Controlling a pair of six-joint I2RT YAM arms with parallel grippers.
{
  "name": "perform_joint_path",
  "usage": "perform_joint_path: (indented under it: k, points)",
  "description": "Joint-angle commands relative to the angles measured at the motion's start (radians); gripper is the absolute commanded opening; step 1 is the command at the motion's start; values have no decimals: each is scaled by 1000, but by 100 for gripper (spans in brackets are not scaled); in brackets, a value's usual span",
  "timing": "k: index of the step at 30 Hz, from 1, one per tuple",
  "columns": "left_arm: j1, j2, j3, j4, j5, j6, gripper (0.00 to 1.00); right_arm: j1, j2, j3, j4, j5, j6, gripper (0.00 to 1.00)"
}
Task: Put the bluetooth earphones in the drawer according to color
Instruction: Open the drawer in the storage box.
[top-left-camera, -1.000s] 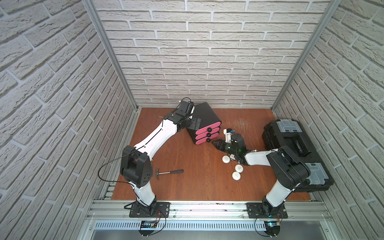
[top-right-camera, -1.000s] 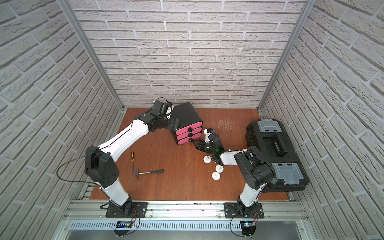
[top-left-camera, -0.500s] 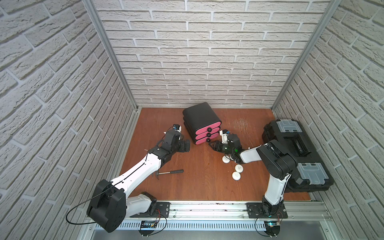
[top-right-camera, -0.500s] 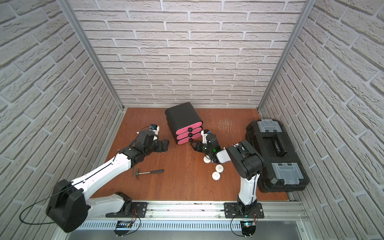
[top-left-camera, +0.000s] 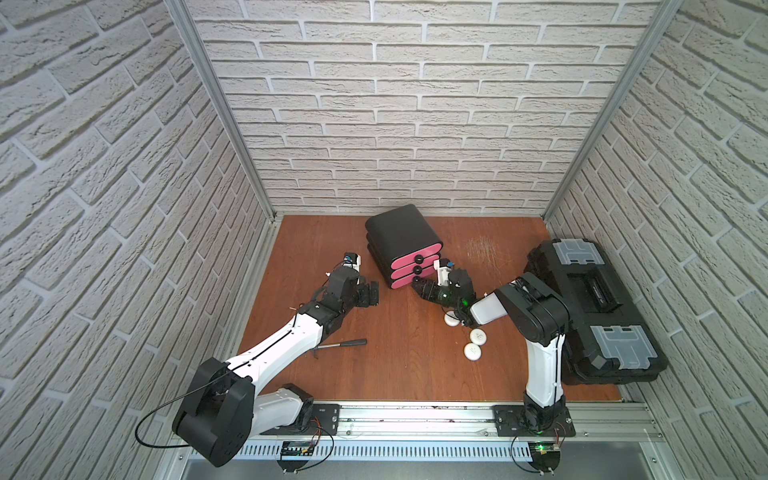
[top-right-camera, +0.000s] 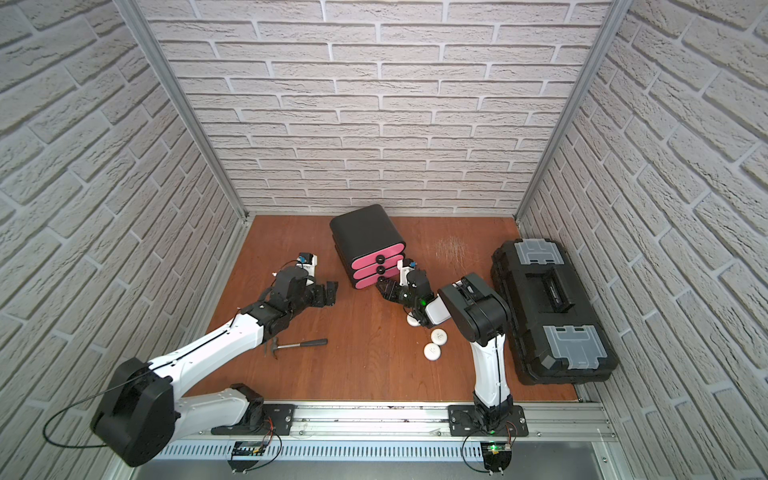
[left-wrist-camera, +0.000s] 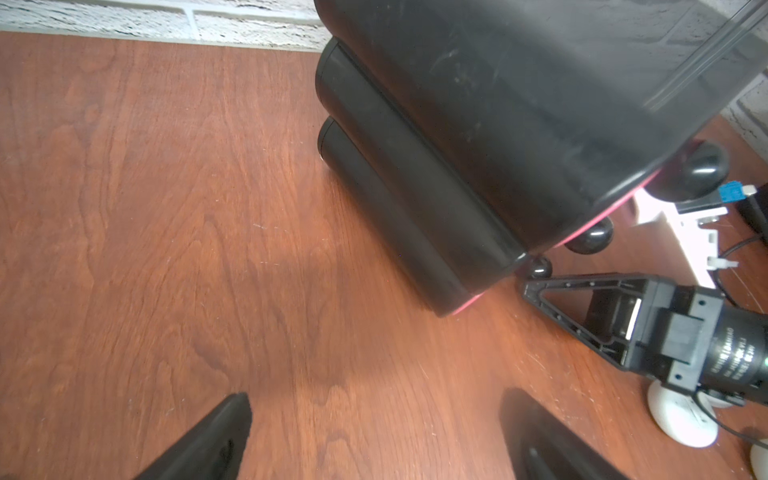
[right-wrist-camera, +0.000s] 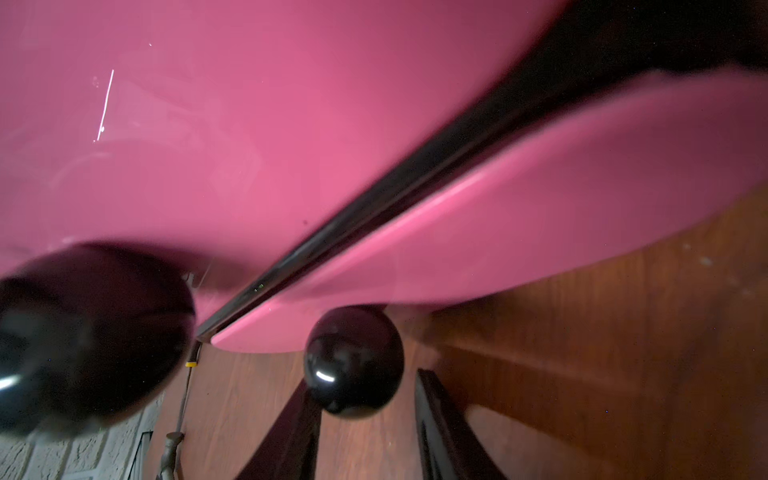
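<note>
The drawer (top-left-camera: 401, 243) (top-right-camera: 365, 239) is a black cabinet with three pink fronts, all pushed in. My right gripper (top-left-camera: 417, 285) (right-wrist-camera: 363, 382) is at the lowest front. Its fingers stand on either side of that drawer's round black knob (right-wrist-camera: 353, 361); one finger touches it and a small gap shows at the other. Three white bluetooth earphones (top-left-camera: 451, 319) (top-left-camera: 478, 336) (top-left-camera: 472, 351) lie on the floor beside the right forearm. My left gripper (top-left-camera: 374, 293) (left-wrist-camera: 374, 399) hangs open and empty over bare floor, left of the cabinet.
A hammer (top-left-camera: 340, 344) (top-right-camera: 299, 344) lies on the wooden floor under the left arm. A large black toolbox (top-left-camera: 590, 307) (top-right-camera: 548, 307) fills the right side. Brick walls close in the back and both sides.
The left arm has drawn back from over the cabinet's left side to the floor beside it. The right gripper has moved in on the lowest knob.
</note>
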Motion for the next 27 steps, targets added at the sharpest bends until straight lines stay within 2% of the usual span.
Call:
perform_joint_path:
  k: [1, 11, 27]
  points:
    - [-4, 2, 16, 51, 6, -6, 98, 7, 19, -13, 134, 44, 46, 42]
    - [-4, -2, 14, 55, 10, -4, 98, 9, 34, -11, 186, 51, 62, 47]
    - [-11, 6, 13, 61, 8, -1, 98, 9, 31, 2, 193, 63, 44, 41]
